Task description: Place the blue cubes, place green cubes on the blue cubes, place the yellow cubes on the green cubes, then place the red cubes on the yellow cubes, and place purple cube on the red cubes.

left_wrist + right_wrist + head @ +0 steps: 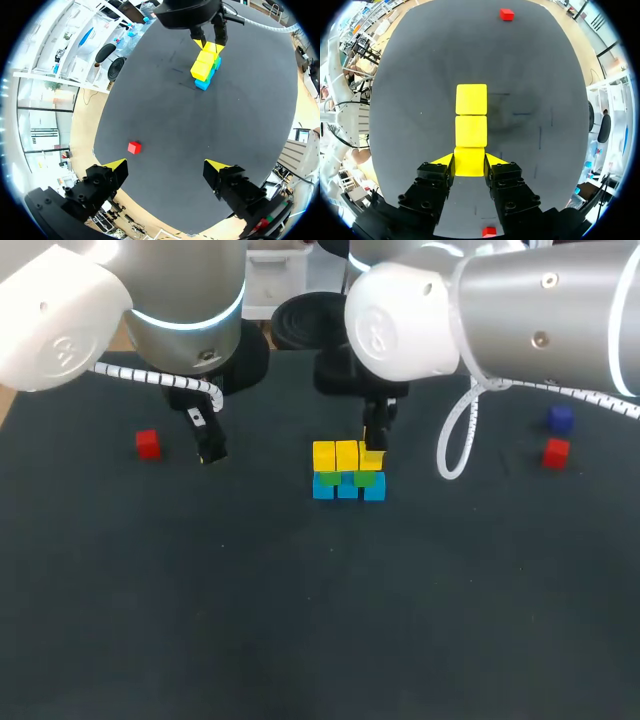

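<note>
A row of blue cubes stands mid-table with green cubes on them. Two yellow cubes top the left and middle stacks. My right gripper is shut on a third yellow cube, which sits at the right stack in line with the other two. My left gripper hangs open above bare table, with a red cube to its left. That red cube lies at the far left. Another red cube and a purple cube lie at the right.
The dark table has wide free room in front of the stacks. My right arm's white cable loops down just right of the stacks. A red cube lies well to the right of my right gripper.
</note>
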`<state>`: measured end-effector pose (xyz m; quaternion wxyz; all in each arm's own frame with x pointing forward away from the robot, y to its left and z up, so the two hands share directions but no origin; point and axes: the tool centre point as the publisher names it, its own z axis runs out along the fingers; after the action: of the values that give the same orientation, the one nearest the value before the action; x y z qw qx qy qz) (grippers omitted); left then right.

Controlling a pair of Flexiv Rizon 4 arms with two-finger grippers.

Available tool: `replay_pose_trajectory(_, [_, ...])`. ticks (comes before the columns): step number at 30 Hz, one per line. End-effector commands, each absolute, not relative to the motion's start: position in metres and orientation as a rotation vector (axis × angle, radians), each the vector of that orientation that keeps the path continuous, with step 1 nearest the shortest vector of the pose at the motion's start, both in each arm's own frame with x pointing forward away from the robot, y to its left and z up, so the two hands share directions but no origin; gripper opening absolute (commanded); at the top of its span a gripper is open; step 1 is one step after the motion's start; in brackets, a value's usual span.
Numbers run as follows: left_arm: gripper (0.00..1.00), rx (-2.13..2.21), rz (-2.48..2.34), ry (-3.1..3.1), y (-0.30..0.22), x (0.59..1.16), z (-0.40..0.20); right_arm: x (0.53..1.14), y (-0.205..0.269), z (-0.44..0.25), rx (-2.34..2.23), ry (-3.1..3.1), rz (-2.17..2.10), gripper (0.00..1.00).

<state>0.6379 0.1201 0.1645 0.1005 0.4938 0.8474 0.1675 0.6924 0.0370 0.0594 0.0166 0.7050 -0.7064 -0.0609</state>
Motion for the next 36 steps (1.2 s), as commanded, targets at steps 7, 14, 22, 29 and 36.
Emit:
replay_pose_trajectory(7, [1.00, 1.462, 0.494, 2.504, 0.120, 0.638, 0.165, 0.692, 0.037, 0.059, 2.195, -2.197, -0.191, 0.27])
replay_pose_trajectory(14, [1.00, 1.462, 0.494, 2.504, 0.120, 0.638, 0.165, 0.691, 0.037, 0.059, 2.197, -2.191, -0.201, 0.35])
replay_pose_trajectory(22, [1.00, 1.462, 0.494, 2.504, 0.120, 0.638, 0.165, 0.691, 0.037, 0.059, 2.192, -2.192, -0.206, 1.00])
replay_pose_trajectory(29, [1.00, 1.462, 0.494, 2.504, 0.120, 0.638, 0.165, 0.691, 0.037, 0.059, 2.191, -2.194, -0.207, 1.00])
replay_pose_trajectory(36, [1.00, 1.462, 0.494, 2.504, 0.120, 0.638, 0.165, 0.693, 0.031, 0.075, 2.170, -2.259, -0.223, 1.00])
